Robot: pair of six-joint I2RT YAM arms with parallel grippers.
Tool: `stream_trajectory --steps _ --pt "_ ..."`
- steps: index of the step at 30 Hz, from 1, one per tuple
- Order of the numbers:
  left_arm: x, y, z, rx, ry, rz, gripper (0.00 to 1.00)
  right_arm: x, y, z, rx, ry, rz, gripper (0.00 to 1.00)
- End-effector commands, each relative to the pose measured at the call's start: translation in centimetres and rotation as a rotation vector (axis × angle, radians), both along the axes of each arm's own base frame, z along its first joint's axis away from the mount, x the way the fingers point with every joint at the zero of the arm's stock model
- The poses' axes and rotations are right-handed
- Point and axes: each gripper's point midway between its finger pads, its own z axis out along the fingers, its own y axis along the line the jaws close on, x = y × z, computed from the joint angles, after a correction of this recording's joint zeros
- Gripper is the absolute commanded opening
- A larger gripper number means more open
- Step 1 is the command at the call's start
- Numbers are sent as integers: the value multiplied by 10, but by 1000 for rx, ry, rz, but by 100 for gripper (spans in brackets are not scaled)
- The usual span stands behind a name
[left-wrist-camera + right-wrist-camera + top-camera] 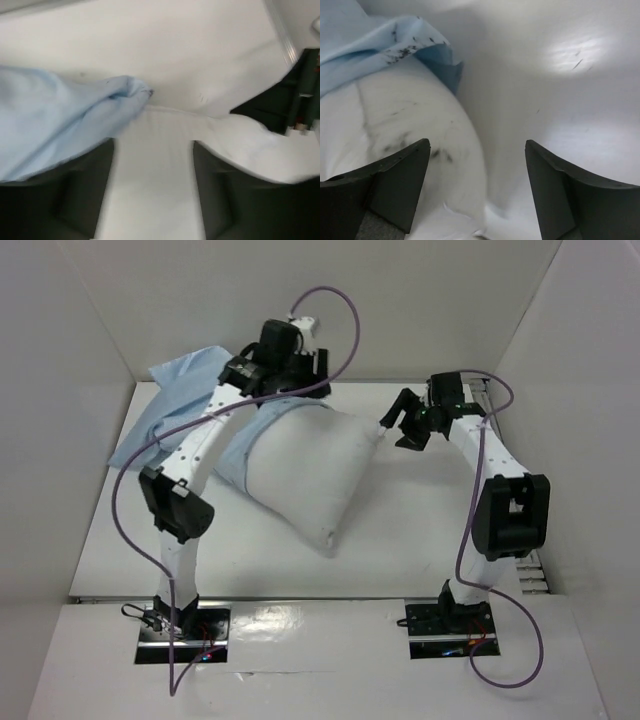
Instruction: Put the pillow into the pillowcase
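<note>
The white pillow (310,475) lies in the middle of the table, its near corner pointing at the arms. The light blue pillowcase (175,400) is bunched at the back left and runs along the pillow's left edge. My left gripper (300,385) hovers over the pillow's far edge. In the left wrist view its jaws (153,145) are open, with pillow (150,180) between them and pillowcase (55,120) draped at the left. My right gripper (397,423) is open beside the pillow's right corner. The right wrist view shows the pillow (395,125), the pillowcase edge (375,42) and nothing gripped (477,143).
White walls close in the table (420,530) at the back and on both sides. The right arm's dark body (295,95) shows at the right of the left wrist view. Purple cables loop over both arms.
</note>
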Motion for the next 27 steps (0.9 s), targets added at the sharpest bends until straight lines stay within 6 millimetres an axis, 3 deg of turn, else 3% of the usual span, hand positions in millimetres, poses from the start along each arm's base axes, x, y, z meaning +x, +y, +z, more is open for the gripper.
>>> stream_trajectory --steps 1,2,4,5,6,8,9,11,12,13,16,17,19,23,27 --pt "-22 41 112 -61 -264 63 41 43 -41 48 -64 -192 -135 85" --pt "-31 49 120 -60 -272 74 29 43 -56 50 -93 -204 -168 87" --pt "-37 64 96 7 -214 102 14 33 -88 59 -96 -216 -228 88" --pt "-39 69 89 25 -202 118 11 27 -98 50 -93 -201 -249 88" --pt "-43 80 74 66 -176 154 12 22 -113 64 -80 -246 -275 89" --pt "-47 91 58 101 -151 197 34 11 -115 58 -86 -246 -265 91" --pt "-51 98 55 111 -145 222 61 6 -110 61 -76 -257 -236 93" --pt "-48 103 35 133 -121 237 80 -2 -95 63 -67 -276 -162 94" --pt "-46 106 30 138 -114 245 84 -5 -86 59 -56 -271 -124 95" --pt "-45 112 19 173 -102 259 87 -12 -66 58 -46 -268 -44 95" --pt "-34 121 1 241 -90 313 88 -26 -39 47 -50 -236 53 99" --pt "-30 123 -14 282 -70 317 88 -34 -24 39 -50 -213 99 100" --pt "-25 134 -25 337 -65 371 88 -44 -8 35 -33 -203 146 100" --pt "-16 151 -35 379 -58 421 88 -70 22 7 -24 -124 234 100" --pt "-6 161 -64 402 6 424 87 -85 45 -10 16 -78 283 100"
